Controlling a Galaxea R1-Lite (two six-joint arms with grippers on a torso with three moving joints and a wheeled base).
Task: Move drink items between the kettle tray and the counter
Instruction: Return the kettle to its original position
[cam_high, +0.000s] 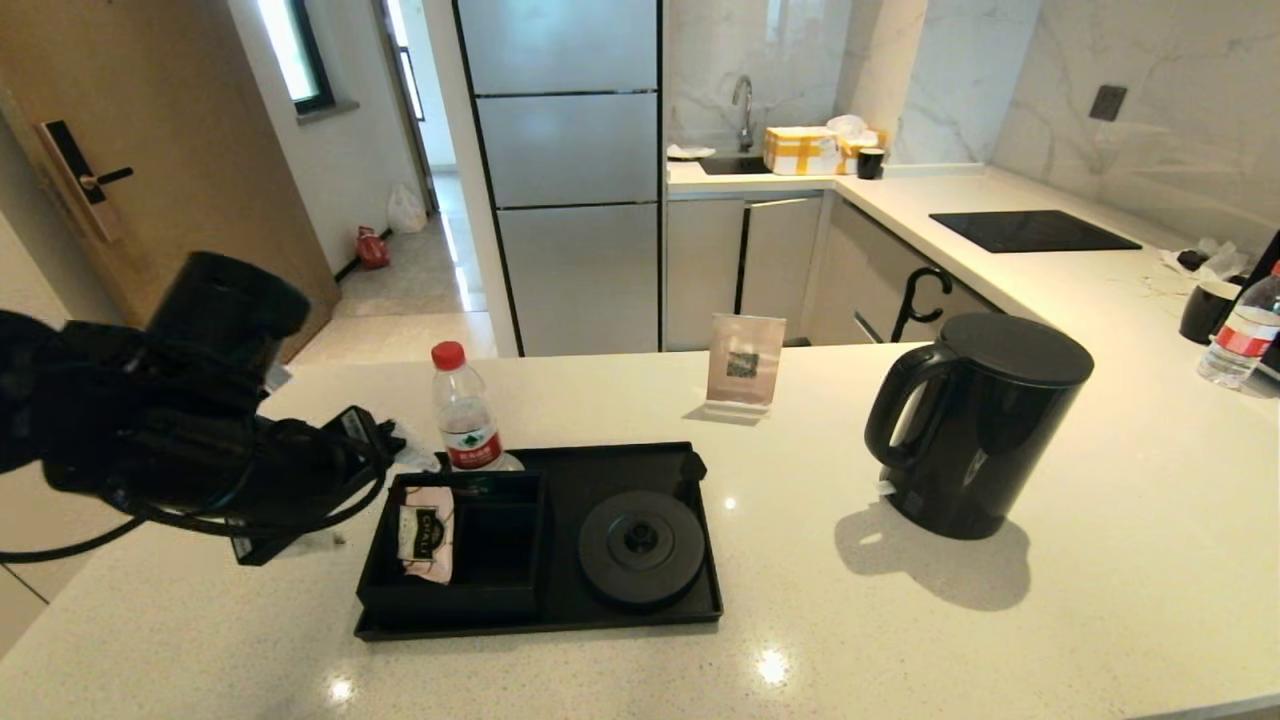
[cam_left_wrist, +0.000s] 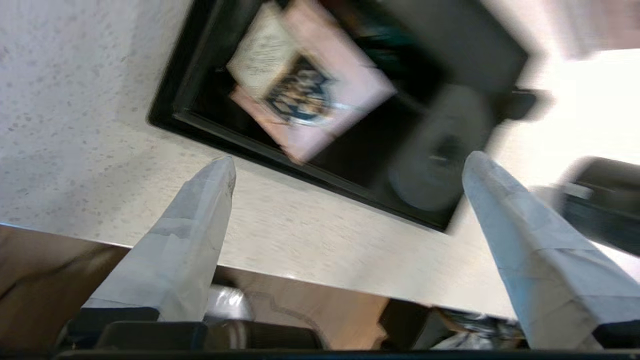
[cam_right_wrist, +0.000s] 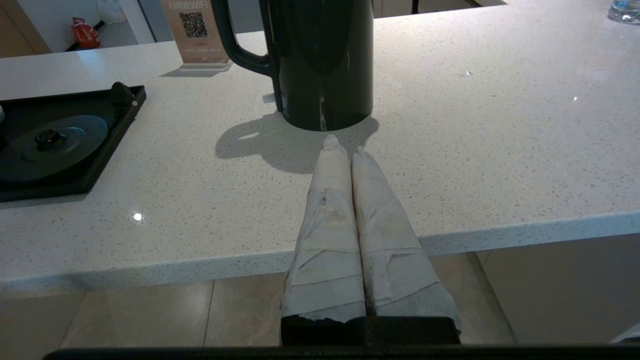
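Kettle (cam_high: 978, 425) is seen upright on the counter (cam_high: 900, 620), well to the right of the kettle tray (cam_high: 560, 625), handle turned toward the tray. Its round base (cam_high: 641, 548) is left bare on the right half of the tray. Tea sachet (cam_high: 427, 531) is seen propped in the left cell of the compartment box (cam_high: 455, 600), which is set on the tray's left half; whether the sachet is leaning on the cell wall or lying flat cannot be told from the head view.

Left gripper (cam_left_wrist: 350, 165) is held above the counter just off the tray's left edge, fingers (cam_left_wrist: 185, 250) spread wide, nothing between them. In the left wrist view the sachet (cam_left_wrist: 310, 85) and tray rim (cam_left_wrist: 300, 165) are seen ahead of the fingertips, blurred. In the head view the left arm (cam_high: 200, 420) is seen beside the box, not touching it.

Right gripper (cam_right_wrist: 344, 145) is parked well above the counter's near edge, fingers pressed together, nothing held, pointed at the kettle (cam_right_wrist: 320, 60), tips short of it.

A red-capped water bottle (cam_high: 466, 412) is stood at the tray's back left corner. A QR card stand (cam_high: 744, 362) is placed behind the tray. A second bottle (cam_high: 1240, 335) and a black mug (cam_high: 1208, 310) are seen at far right near the cooktop (cam_high: 1030, 230).
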